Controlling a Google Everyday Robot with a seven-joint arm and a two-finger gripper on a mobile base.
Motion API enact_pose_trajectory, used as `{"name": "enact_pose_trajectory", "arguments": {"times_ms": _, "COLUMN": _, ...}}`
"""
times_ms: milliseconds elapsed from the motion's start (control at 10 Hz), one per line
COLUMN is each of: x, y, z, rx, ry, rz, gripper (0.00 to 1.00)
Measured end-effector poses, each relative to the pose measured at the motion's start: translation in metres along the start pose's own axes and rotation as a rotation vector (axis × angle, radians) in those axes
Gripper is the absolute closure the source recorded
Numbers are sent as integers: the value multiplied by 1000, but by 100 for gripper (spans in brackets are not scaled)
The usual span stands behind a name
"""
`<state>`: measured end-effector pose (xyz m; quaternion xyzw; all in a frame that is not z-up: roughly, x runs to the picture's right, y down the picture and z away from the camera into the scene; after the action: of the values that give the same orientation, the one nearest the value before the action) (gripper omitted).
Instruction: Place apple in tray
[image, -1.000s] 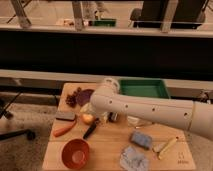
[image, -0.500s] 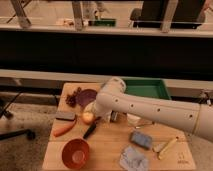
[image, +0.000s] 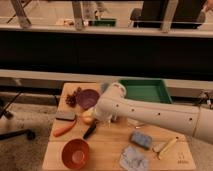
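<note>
A white robot arm (image: 150, 116) reached from the right across the light wooden desk (image: 107, 150). Its claw (image: 92, 126) hung low at the end of the arm, over the middle-left part of the desk. The claw was mostly hidden under the arm. The dark slim piece that pointed down toward the front was probably the handle of a knife lying on the desk, and the claw's fingers stood wide. The small round yellowish apple (image: 87, 118) lay on the desk just beside the claw. It was between a round purple bowl (image: 88, 98) behind it and a long orange carrot-like item (image: 65, 129) nearer the left edge of the desk. The shallow rectangular green plastic tray (image: 145, 91) stood at the far side of the desk, behind the arm and well apart from the apple. A round orange-red bowl (image: 75, 153) stood near the front edge.
</note>
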<state>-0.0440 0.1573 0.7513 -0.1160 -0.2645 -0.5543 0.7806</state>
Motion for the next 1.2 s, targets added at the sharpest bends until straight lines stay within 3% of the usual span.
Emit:
{"name": "enact_pose_trajectory", "arguments": {"times_ms": 200, "x": -9, "y": -9, "z": 6, "rx": 1, "ry": 5, "rz": -94, "gripper": 20}}
{"name": "enact_pose_trajectory", "arguments": {"times_ms": 500, "x": -22, "y": -24, "z": 15, "rx": 8, "ry": 24, "rz": -181, "gripper": 20}}
{"name": "enact_pose_trajectory", "arguments": {"times_ms": 800, "x": -22, "y": -42, "z": 23, "rx": 15, "ry": 41, "rz": -207, "gripper": 20}}
{"name": "enact_pose_trajectory", "arguments": {"times_ms": 1200, "x": -6, "y": -57, "z": 30, "rx": 14, "ry": 47, "rz": -217, "gripper": 20}}
